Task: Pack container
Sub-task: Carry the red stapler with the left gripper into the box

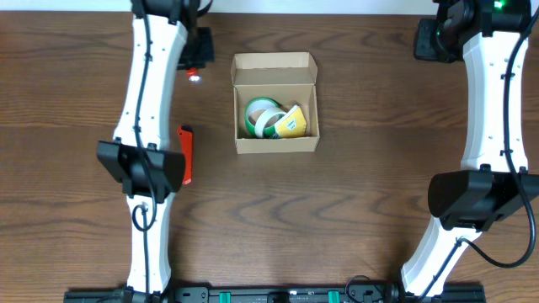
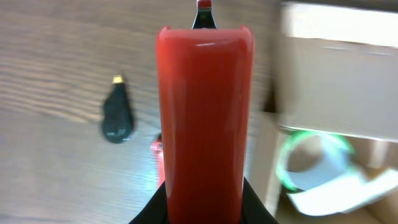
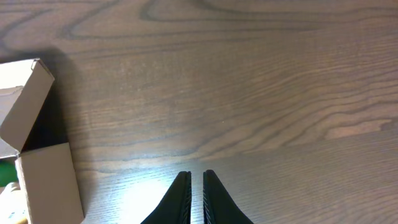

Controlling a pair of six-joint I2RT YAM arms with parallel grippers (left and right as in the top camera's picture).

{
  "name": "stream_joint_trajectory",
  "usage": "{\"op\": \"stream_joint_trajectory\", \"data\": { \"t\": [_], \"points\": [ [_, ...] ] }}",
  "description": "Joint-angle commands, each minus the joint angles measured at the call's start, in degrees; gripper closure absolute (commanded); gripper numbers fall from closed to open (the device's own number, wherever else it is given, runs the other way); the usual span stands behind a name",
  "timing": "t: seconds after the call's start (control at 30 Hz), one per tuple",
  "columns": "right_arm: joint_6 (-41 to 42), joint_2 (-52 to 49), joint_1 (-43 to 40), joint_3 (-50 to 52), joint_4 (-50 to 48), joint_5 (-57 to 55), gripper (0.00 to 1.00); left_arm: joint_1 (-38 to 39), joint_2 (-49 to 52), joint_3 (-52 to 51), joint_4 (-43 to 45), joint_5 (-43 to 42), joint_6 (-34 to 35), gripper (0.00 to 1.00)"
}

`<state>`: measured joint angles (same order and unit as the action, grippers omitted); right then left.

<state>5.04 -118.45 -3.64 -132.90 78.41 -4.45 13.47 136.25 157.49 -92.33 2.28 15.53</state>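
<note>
**Container open at mid-tabletop; left fingers on a red item**

We count one container (image 1: 275, 145). It is a tan cardboard box sitting on the tabletop (image 1: 354, 210) between the two arms, toward the far side. Its lid (image 1: 274, 61) is folded back on the far edge, so the inside is exposed.

Contents from overhead:
- Green tape roll (image 1: 257, 114) with a pale core. We see at least one; a second ring seems to overlap it, but we cannot settle the count.
- One yellow-and-white item (image 1: 291, 123), leaning against the roll on its right.

The left wrist view shows the same green ring inside the box.

We count one red cutter (image 2: 204, 118), left of the container. The left fingers (image 2: 149, 211) are clenched on another red item, one on either side of its lower end. A dark tip shows at its far end.

One small black item (image 2: 117, 116) with a gold-coloured tip lies on the wood beyond the cutter, well apart from the box.

The right fingers (image 3: 182, 194) are drawn together with only a thin slit between them, and they grasp nothing. They hang over bare wood, with the container's corner at the left edge of that view.
</note>
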Motion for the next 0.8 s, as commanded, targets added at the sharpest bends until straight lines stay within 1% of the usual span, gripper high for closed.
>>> {"op": "stream_joint_trajectory", "data": {
  "t": [0.0,0.17,0.23,0.3,0.37,0.5,0.6,0.77],
  "points": [
    [0.70,0.28,0.31,0.37,0.13,0.22,0.92,5.84,-0.90,2.36,-4.46,-2.12,5.35,0.94],
    [0.70,0.28,0.31,0.39,0.57,0.22,0.92,13.77,-0.92,2.16,-4.31,-1.51,10.14,0.94],
    [0.70,0.28,0.31,0.37,0.66,0.22,0.92,16.63,-0.92,2.03,-3.85,0.44,11.96,0.94],
    [0.70,0.28,0.31,0.39,0.70,0.24,0.92,18.97,-0.87,2.03,-3.80,1.95,13.77,0.94],
    [0.70,0.28,0.31,0.39,0.70,0.24,0.92,20.81,-0.68,2.01,-3.87,1.70,15.87,0.94],
    [0.70,0.28,0.31,0.39,0.76,0.22,0.92,23.19,-0.07,1.66,-3.85,-0.44,18.84,0.94],
    [0.70,0.28,0.31,0.39,0.96,0.24,0.92,24.00,1.29,1.60,-3.89,-0.61,19.04,0.94],
    [0.72,0.28,0.31,0.37,1.18,0.26,0.92,24.11,5.18,1.51,-4.00,-4.87,18.67,0.94]
  ]
}}
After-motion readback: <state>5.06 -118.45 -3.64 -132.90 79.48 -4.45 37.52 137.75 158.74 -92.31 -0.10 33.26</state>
